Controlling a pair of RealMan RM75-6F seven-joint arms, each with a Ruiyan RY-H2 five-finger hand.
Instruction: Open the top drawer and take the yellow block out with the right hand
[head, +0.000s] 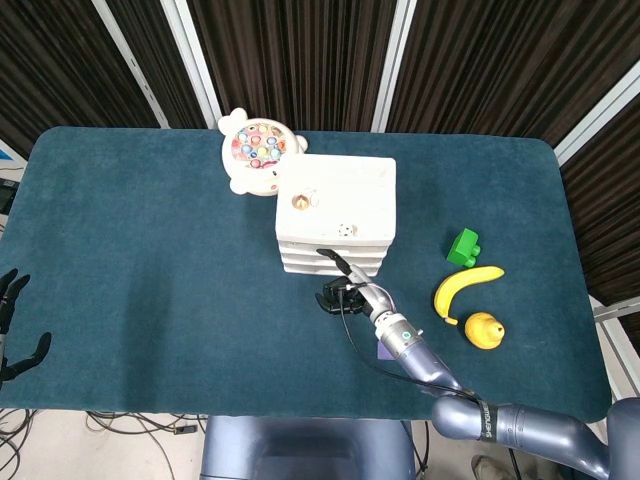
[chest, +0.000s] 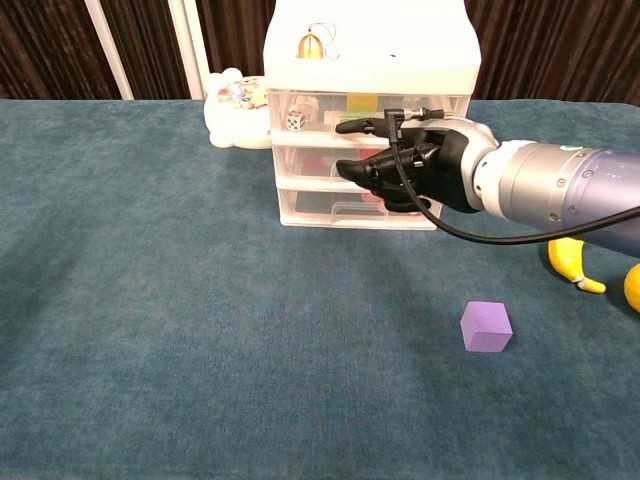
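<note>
- The white plastic drawer cabinet (chest: 370, 110) with 3 clear-fronted drawers stands near the middle of the dark teal cloth-covered table (head: 150, 260).
- The top drawer (chest: 368, 110) is pushed in flush with the 2 below it.
- The yellow block (chest: 361, 102) shows through the top drawer's clear front, near its middle, with a small white die (chest: 296, 121) at that drawer's left end.
- The right hand (chest: 410, 165), black with a silver forearm, is at the cabinet front; 1 finger (chest: 352, 125) reaches out level with the top drawer's front, the others curl below in front of the middle drawer.
- Whether that finger touches the drawer I cannot tell; the hand holds nothing.
- The left hand (head: 12, 325) sits at the left edge of the head view, off the table, its fingers spread and holding nothing.
- A small purple cube (chest: 486, 327) lies on the cloth in front of the cabinet, under the right forearm in the head view.
- To the right of the cabinet lie a green toy brick (head: 463, 247), a yellow banana (head: 466, 286) and a yellow lemon-like fruit (head: 484, 329).
- A round white toy with coloured dots (head: 255, 148) sits behind the cabinet's left corner.
</note>
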